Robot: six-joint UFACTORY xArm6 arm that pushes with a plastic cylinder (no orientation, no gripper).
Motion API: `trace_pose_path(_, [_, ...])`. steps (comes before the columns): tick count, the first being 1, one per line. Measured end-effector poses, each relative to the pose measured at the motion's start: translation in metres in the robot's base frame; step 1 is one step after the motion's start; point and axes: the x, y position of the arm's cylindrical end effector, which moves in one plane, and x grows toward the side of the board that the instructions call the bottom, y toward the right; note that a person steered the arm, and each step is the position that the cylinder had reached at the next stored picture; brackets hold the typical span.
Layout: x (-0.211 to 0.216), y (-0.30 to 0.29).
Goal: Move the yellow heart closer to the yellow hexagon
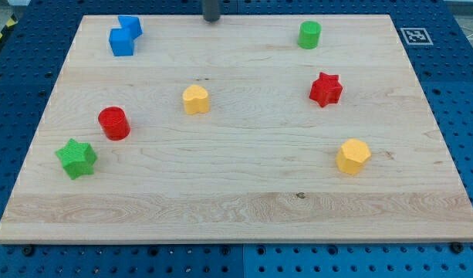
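On the wooden board (236,208), read from the left, a green star (76,158) is seen near the left edge toward the near side, with a red cylinder (113,123) just beside it, up and to the right; a blue cube and a separate blue triangle, close together, are seen at the far left corner; the yellow heart (195,100) is found left of centre, standing alone with open wood on every side; my tip (211,18) is seen at the far edge, slightly right of the heart and well apart from it, touching no block; no pincer is fitted, so nothing is held and no opening can be told; further right a green cylinder (309,35) is placed at the far side, a red star (326,89) is seen below it, and the yellow hexagon (353,157) is set toward the near right, well apart from the heart; the move is judged to turn on this: the hexagon lies to the right of and nearer than the heart, so the heart is best met from its far-left side, whereas the tip now stands on its far-right side and a detour round the heart is called for; the red star, off the straight path on its far side, is likely to be cleared; no container is present.
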Motion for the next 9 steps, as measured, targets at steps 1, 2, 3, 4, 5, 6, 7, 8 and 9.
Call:
trace_pose_path(1, [-0.001, 0.039])
trace_pose_path(2, [0.02, 0.052])
trace_pose_path(3, [0.049, 0.051])
trace_pose_path(4, [0.066, 0.043])
trace_pose_path(5, [0.108, 0.008])
trace_pose_path(6, [0.156, -0.028])
trace_pose_path(7, [0.197, -0.04])
trace_pose_path(8, [0.219, -0.04])
trace_pose_path(9, [0.237, -0.042])
